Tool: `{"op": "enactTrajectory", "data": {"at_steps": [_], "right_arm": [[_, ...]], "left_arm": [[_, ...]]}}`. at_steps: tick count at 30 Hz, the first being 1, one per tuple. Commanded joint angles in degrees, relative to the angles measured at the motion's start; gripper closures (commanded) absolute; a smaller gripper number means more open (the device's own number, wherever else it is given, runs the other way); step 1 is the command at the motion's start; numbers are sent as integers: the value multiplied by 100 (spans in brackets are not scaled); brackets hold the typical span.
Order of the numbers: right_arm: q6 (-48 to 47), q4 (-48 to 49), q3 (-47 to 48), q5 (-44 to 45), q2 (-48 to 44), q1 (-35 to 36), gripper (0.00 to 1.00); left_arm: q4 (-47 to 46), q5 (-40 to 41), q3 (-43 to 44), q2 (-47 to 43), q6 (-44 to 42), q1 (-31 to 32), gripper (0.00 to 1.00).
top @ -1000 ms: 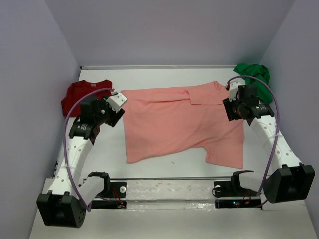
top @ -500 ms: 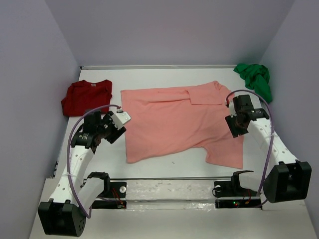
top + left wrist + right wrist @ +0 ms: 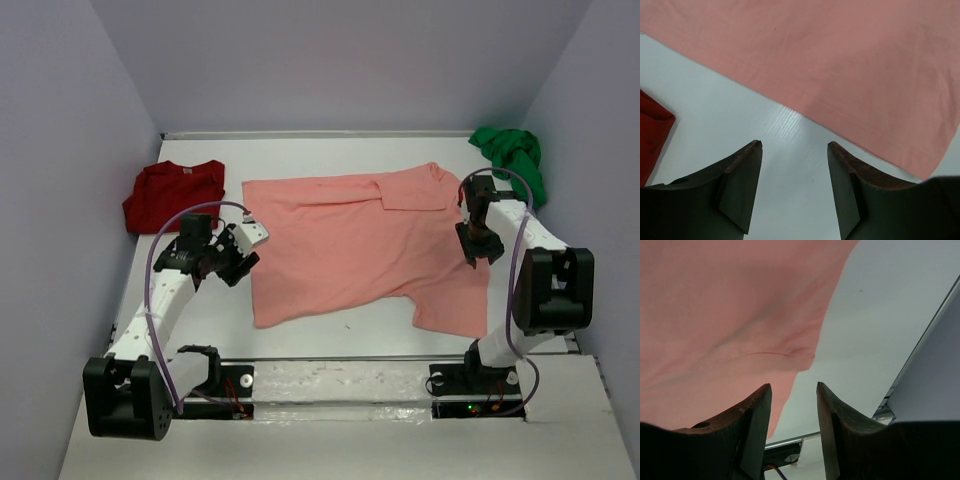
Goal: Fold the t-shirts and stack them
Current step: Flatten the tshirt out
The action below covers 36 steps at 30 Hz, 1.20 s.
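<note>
The salmon-pink t-shirt [image 3: 350, 245] lies spread flat mid-table, one sleeve folded inward near its top right. A folded dark red t-shirt [image 3: 172, 193] rests at the back left, and a bright green one [image 3: 512, 155] is bunched in the back right corner. My left gripper [image 3: 242, 266] hovers just off the pink shirt's left edge. In the left wrist view it [image 3: 794, 145] is open over bare table, with the pink hem [image 3: 840, 75] ahead and the red shirt [image 3: 650, 135] at left. My right gripper [image 3: 478, 252] is at the shirt's right edge, open [image 3: 792, 386], astride the pink hem [image 3: 715, 315].
Grey walls close the table [image 3: 330, 335] on three sides. A metal rail [image 3: 350, 360] with both arm bases runs along the near edge. The green shirt lies just behind the right arm.
The left gripper came nearer along the pink shirt's left edge, away from the red shirt. The right gripper dropped to the shirt's right edge as that arm folded in.
</note>
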<state>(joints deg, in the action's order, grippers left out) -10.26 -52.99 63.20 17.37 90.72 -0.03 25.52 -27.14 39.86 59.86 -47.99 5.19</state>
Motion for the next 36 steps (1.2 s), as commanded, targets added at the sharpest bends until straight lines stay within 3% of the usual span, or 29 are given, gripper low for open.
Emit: {"op": "enactTrajectory", "data": {"at_steps": [1,8,18,21,22,26,29,36], "right_arm": [[253,158,604,-66,349,-356,54],[218,79,948,-583,921,-910,56],[7,-317,878,-1499,1273,-911,59],[-20,-299,826,-1631,1264,-911,61],[-37,-317,782,-1683,1273,-963,61],[-38,-300,659,-1597,1326,-964,62],[50,-255,632,-1350,1264,-1103,62],[7,-273,509,-1060,1211,-1385,61]], "left_arm": [[-117,-292,224,-44,-97,43,35],[-161,-310,66,-158,-114,52,36],[-372,-521,-30,-45,44,61,39],[-416,-617,-22,35,79,78,58],[-433,-661,-4,61,122,79,58],[-477,-732,57,140,263,158,57],[-486,-644,84,105,325,184,48],[-451,-618,66,0,351,245,41]]}}
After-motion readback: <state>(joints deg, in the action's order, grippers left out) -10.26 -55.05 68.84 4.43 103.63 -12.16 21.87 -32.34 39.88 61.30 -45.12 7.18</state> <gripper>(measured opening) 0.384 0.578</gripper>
